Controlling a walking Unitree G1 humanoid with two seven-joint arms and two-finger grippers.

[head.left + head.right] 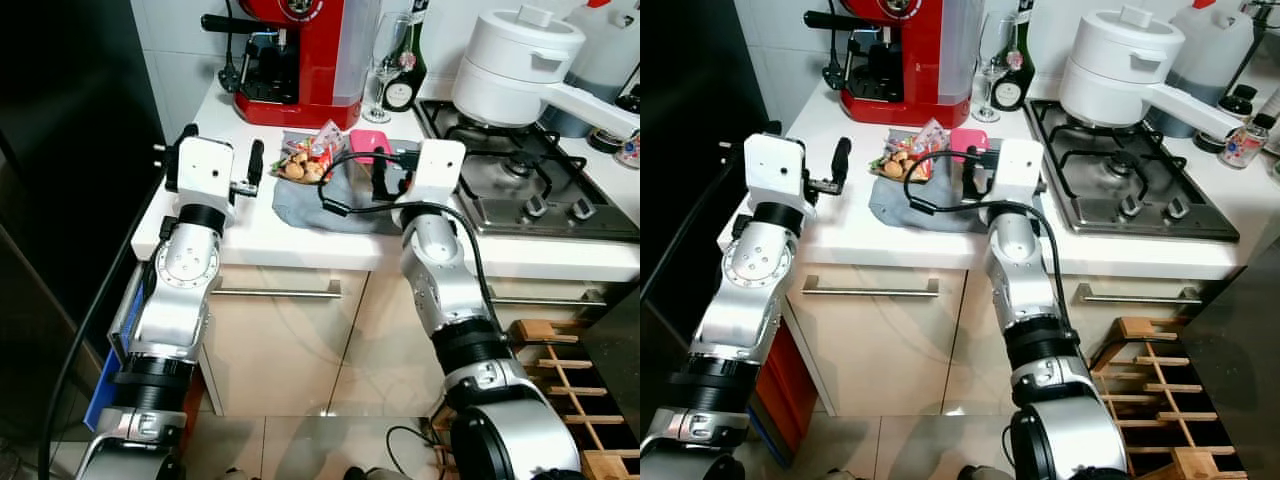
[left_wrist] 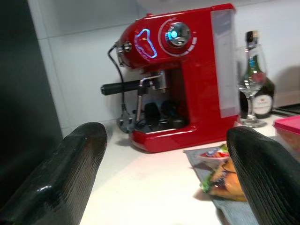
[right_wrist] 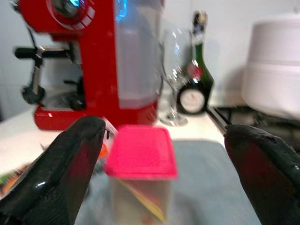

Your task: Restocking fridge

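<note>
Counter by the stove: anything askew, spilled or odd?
Nothing spilled or tipped. The pink-lidded container and snack bags sit on a grey cloth, the wine glass stands upright beside the red coffee machine, and both grippers are open.

Landmark: grey cloth mat [image 1: 330,208] on white countertop [image 1: 250,235], near its front edge. On the mat: clear box with pink lid [image 1: 366,145] toward the rear, clear bag of snacks [image 1: 305,160] just left of it. Red espresso machine [image 1: 295,60] behind the mat. Wine glass [image 1: 385,70] and dark green bottle [image 1: 405,65] behind-right. Steel gas hob [image 1: 525,180] right of the mat, white lidded pot [image 1: 515,65] on it.
</note>
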